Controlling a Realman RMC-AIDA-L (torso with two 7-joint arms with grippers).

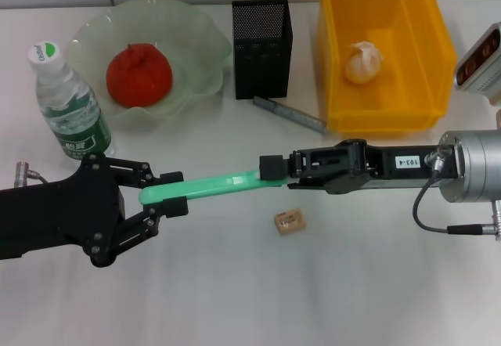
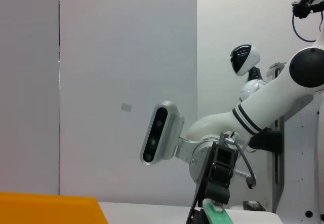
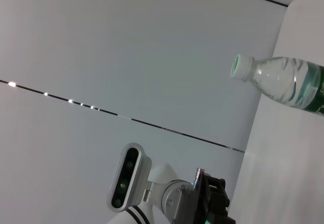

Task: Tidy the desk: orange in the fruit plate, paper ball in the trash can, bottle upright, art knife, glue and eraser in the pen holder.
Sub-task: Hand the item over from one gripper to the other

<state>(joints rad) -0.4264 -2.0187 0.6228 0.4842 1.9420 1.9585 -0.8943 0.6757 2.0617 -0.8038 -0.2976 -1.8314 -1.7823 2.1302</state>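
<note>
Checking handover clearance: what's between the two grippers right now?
In the head view a green art knife spans the gap, one end in the left gripper, the other between the right gripper's still-open fingers. The eraser lies on the table just beside it.

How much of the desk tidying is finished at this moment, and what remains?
Done: the orange lies in the fruit plate, the paper ball is in the trash can, and the bottle stands upright.

In hand: a green stick-like tool is held by the left end effector, with the right end effector not yet closed around the other end.

Left: the eraser and a grey stick lie on the desk, outside the pen holder.
</note>
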